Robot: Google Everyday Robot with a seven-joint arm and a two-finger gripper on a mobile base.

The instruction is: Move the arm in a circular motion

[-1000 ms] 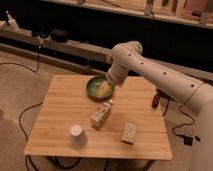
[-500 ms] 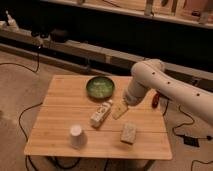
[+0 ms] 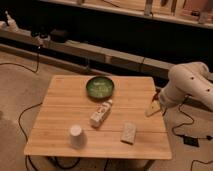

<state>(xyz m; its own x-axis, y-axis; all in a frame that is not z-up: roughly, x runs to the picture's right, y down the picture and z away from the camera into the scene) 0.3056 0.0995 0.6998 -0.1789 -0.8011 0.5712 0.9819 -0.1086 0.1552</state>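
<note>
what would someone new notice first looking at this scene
The big cream-white arm reaching in from the right edge, its tan-tipped hand hanging over the right rim of the wooden table. Next, the green bowl at the table's far middle, with a small carton lying in the centre, a white cup near the front left and a pale block near the front right.

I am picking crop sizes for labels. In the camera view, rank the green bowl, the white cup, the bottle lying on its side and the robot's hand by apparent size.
1. green bowl
2. bottle
3. white cup and the hand at the table's right edge look alike; I won't rank them.
</note>
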